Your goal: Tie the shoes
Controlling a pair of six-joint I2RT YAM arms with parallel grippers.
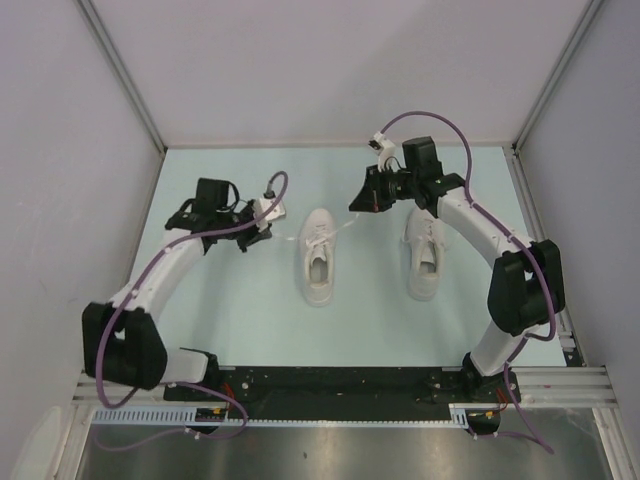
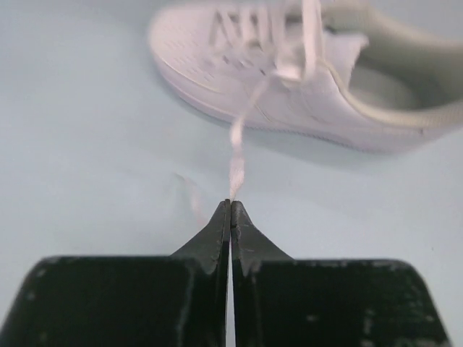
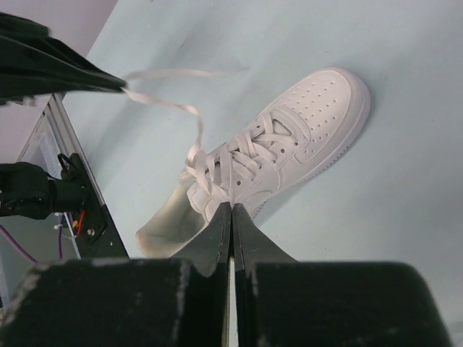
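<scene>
Two white shoes lie side by side on the pale blue table, toes away from the arm bases. Both arms work on the left shoe (image 1: pixel 318 258) (image 2: pixel 289 79) (image 3: pixel 289 141). The right shoe (image 1: pixel 424 255) lies partly under the right arm. My left gripper (image 1: pixel 272 233) (image 2: pixel 230 204) is shut on the end of one lace (image 2: pixel 237 144), which runs slack up to the shoe's side. My right gripper (image 1: pixel 354 212) (image 3: pixel 233 207) hovers between the two shoes, shut on the other lace (image 1: pixel 338 230). In the right wrist view the left gripper's fingers (image 3: pixel 65 72) pinch the lace (image 3: pixel 173 108).
Grey walls enclose the table on the left, back and right. The black base rail (image 1: pixel 330 385) with both arm mounts runs along the near edge. Purple cables loop over each arm.
</scene>
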